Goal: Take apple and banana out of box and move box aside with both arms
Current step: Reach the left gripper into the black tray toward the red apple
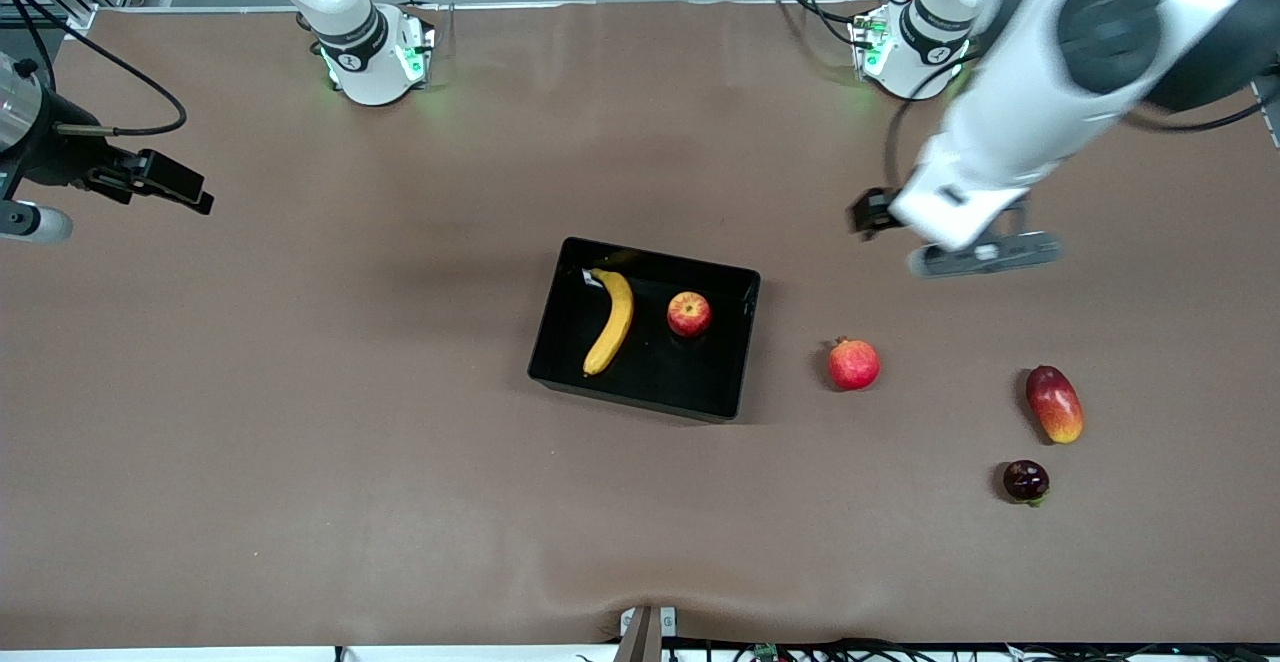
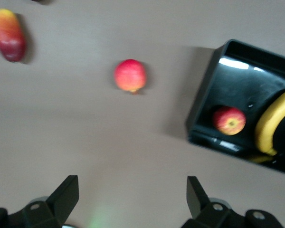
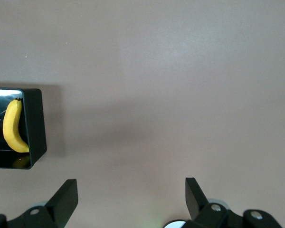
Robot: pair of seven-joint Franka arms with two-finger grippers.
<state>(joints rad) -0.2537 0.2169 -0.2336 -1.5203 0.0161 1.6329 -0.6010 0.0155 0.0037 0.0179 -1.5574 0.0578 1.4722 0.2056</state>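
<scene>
The black tray (image 1: 662, 374) lies mid-table. In it lie the yellow banana (image 1: 612, 320) and the red apple (image 1: 689, 314), side by side. My left gripper (image 1: 985, 254) hangs open and empty over bare table toward the left arm's end, apart from the tray. Its wrist view shows the open left gripper (image 2: 132, 185), the tray (image 2: 205, 102), the apple (image 2: 230, 120) and part of the banana (image 2: 273, 123). My right gripper (image 1: 175, 187) is open and empty at the right arm's end of the table. Its wrist view shows the open right gripper (image 3: 131, 186), the tray's end (image 3: 35, 124) and the banana (image 3: 12, 128).
A red pomegranate (image 1: 853, 364) lies beside the tray toward the left arm's end; it also shows in the left wrist view (image 2: 130, 75). A red-orange mango (image 1: 1054, 403), also in the left wrist view (image 2: 8, 34), and a dark round fruit (image 1: 1026, 481) lie nearer the front camera.
</scene>
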